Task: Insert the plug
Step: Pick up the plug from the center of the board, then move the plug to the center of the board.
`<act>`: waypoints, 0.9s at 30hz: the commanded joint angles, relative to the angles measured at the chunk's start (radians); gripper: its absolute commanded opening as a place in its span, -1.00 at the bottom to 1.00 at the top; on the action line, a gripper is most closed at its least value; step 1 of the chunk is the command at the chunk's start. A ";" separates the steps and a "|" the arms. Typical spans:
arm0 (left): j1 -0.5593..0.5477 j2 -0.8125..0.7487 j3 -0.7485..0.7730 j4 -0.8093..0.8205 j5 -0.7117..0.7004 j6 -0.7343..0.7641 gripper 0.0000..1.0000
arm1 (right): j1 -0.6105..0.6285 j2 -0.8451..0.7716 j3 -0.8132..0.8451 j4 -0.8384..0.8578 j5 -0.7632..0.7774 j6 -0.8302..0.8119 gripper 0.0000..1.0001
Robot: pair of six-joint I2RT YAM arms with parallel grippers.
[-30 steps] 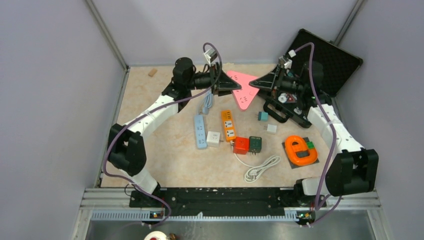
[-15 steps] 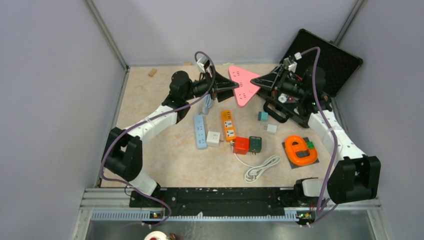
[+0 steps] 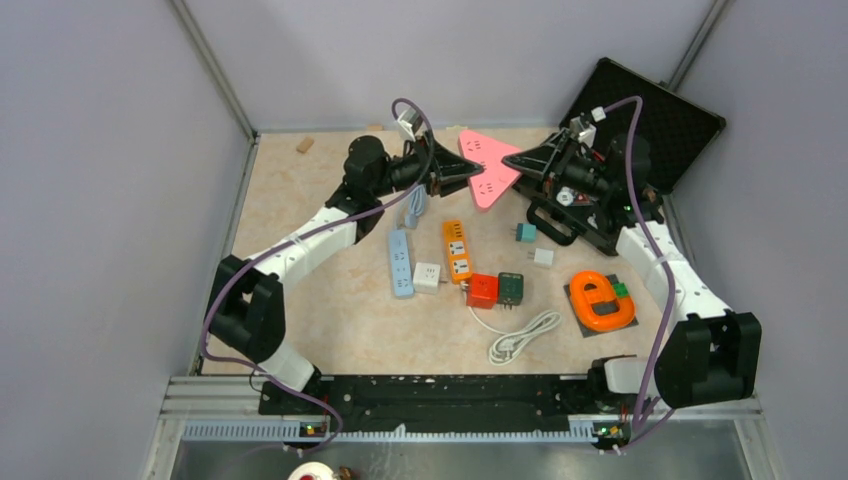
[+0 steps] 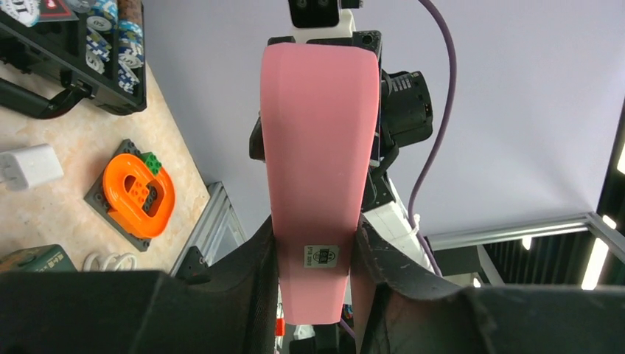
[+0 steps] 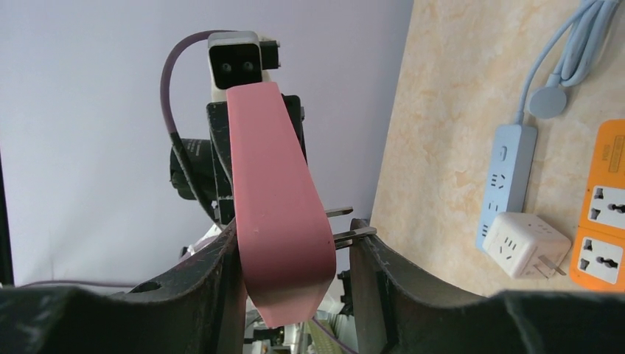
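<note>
Where the left gripper (image 4: 313,247) meets its load, we find the jaws clamped on one side of the pink triangular socket block (image 4: 317,133). Opposite it, the right gripper (image 5: 295,247) grips the facing corner, with the block's metal prongs (image 5: 354,234) just beside one finger. Below both grippers, well apart, the blue power strip (image 5: 505,173) and orange power strip (image 3: 457,250) lie on the table (image 3: 330,300).

Top looks down; wrists close, facing (share pink strip (image 4: 317,184)).

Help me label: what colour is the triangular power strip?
Pink; the power strip shows best from top external.
</note>
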 commanded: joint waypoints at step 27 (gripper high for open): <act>0.122 -0.028 0.103 -1.099 -0.404 0.762 -1.00 | 0.322 0.571 0.512 -0.962 0.228 -0.930 -0.05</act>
